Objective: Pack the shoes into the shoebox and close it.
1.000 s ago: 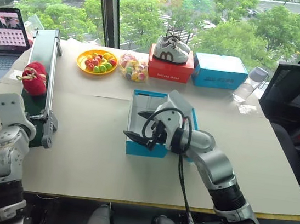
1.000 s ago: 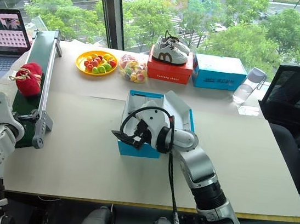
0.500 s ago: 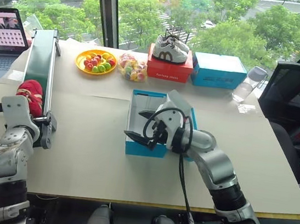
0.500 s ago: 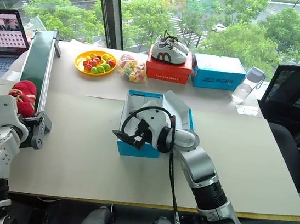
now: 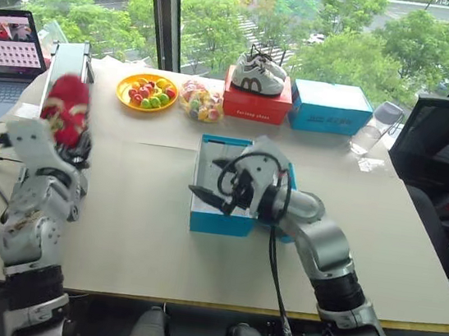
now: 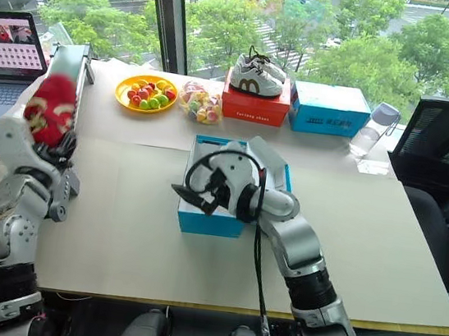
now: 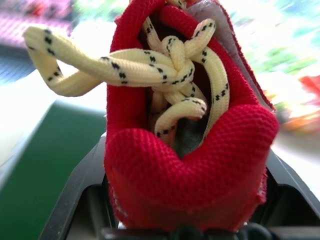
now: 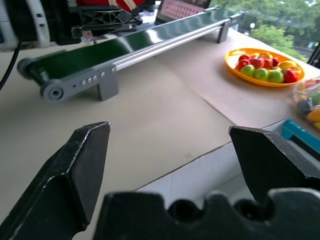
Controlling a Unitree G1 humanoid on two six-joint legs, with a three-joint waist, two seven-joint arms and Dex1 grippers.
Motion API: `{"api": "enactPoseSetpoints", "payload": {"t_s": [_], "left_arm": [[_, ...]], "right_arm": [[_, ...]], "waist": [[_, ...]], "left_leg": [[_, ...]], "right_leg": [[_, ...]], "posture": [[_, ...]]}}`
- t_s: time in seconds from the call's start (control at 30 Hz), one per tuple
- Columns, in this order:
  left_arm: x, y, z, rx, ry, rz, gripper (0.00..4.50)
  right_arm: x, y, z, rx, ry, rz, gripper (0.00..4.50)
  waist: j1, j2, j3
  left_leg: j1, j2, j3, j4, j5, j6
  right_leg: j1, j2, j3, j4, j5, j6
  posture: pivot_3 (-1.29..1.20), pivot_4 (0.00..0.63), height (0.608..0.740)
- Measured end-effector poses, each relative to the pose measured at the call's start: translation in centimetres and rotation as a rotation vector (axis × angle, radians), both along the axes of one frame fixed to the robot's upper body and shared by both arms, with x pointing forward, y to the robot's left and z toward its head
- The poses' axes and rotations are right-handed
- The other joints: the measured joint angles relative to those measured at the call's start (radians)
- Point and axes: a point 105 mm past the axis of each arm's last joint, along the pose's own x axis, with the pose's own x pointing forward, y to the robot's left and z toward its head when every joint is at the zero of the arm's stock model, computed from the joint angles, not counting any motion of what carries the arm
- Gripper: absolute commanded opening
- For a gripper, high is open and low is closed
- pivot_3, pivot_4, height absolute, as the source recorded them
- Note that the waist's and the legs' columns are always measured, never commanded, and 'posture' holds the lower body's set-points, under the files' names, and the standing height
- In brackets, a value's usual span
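Observation:
One red shoe (image 5: 65, 110) with cream laces hangs above the near end of the belt at the left, and my left gripper (image 5: 69, 141) is shut on it. The left wrist view has the shoe (image 7: 190, 165) wedged between the two black fingers (image 7: 75, 195). The blue shoebox (image 5: 219, 221) stands open mid-table, white inside, its lid tilted back behind my right arm. Over the box's left wall my right gripper (image 5: 213, 181) is open, holding nothing. In the right wrist view its fingers (image 8: 82, 170) stand wide apart above the box edge (image 8: 200, 175). The arm hides much of the box's inside.
A green conveyor belt (image 5: 61, 72) runs along the left side, with a laptop (image 5: 4, 48) beside it. At the back stand a yellow fruit plate (image 5: 146, 91), a candy bag (image 5: 198, 101), a red box (image 5: 255, 106) bearing white sneakers, a lighter-blue box (image 5: 329, 107) and a bottle (image 5: 370, 131).
My left gripper has closed on the red shoe and lifted it off the belt, up and toward the table's middle. The right gripper has risen slightly over the box, still open.

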Motion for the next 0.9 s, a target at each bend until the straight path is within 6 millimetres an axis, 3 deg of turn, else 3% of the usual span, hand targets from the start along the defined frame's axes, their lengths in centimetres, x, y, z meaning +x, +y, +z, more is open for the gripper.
{"api": "enactPoseSetpoints", "payload": {"t_s": [0.03,0.13,0.27,0.33,0.67,0.8,0.9], "left_arm": [[0.1,-3.1,0.5,-0.013,-0.037,-0.11,2.51],[0.0,-8.8,-0.4,-0.038,-0.026,-0.327,2.51],[-0.3,-12.8,-1.7,-0.051,0.01,-0.464,2.51],[-0.5,-14.2,-1.8,-0.059,0.01,-0.507,2.51],[-0.7,-16.3,-1.6,-0.062,0.015,-0.584,2.51],[-0.5,-15.2,-1.6,-0.023,0.024,-0.564,2.51],[-0.4,-12.9,-1.6,0.009,0.029,-0.499,2.51]], "right_arm": [[1.3,-0.5,2.3,0.211,0.116,-0.05,4.5],[2.2,-1.4,6.0,0.498,0.289,-0.045,4.5],[0.5,-0.3,5.5,0.604,0.542,0.097,4.5],[-0.3,0.1,5.6,0.592,0.578,0.142,4.5],[-0.8,0.6,5.0,0.563,0.618,0.112,4.5],[0.6,-1.2,4.2,0.575,0.636,0.051,4.5],[1.8,-3.6,3.9,0.606,0.637,-0.022,4.5]], "waist": [[-0.001,0.0,0.0],[-0.002,0.0,0.0],[-0.008,0.001,0.0],[-0.009,0.001,0.0],[-0.007,0.001,0.0],[-0.007,0.001,0.0],[-0.007,0.001,0.0]], "left_leg": [[0.0,0.0,0.0,0.0,0.0,0.0],[0.0,0.0,0.0,0.0,0.003,0.005],[-0.002,0.0,0.0,-0.001,0.004,0.009],[-0.003,0.0,-0.001,0.0,0.005,0.009],[-0.004,0.0,-0.002,0.002,0.005,0.009],[-0.004,0.0,-0.002,0.002,0.005,0.009],[-0.004,0.0,-0.002,0.001,0.005,0.009]], "right_leg": [[0.0,0.0,0.0,0.001,0.0,0.0],[0.0,0.0,0.0,0.001,0.0,0.0],[-0.002,0.0,0.0,0.0,0.0,0.0],[-0.002,0.001,0.0,0.001,0.0,0.0],[-0.002,0.001,0.0,0.0,0.0,0.001],[-0.002,0.002,0.0,0.0,0.0,0.001],[-0.002,0.002,0.0,-0.001,0.0,0.001]], "posture": [[0.0,0.15,0.735],[0.0,0.15,0.735],[0.0,0.15,0.735],[0.0,0.15,0.735],[0.0,0.15,0.735],[0.0,0.15,0.735],[0.0,0.15,0.735]]}}
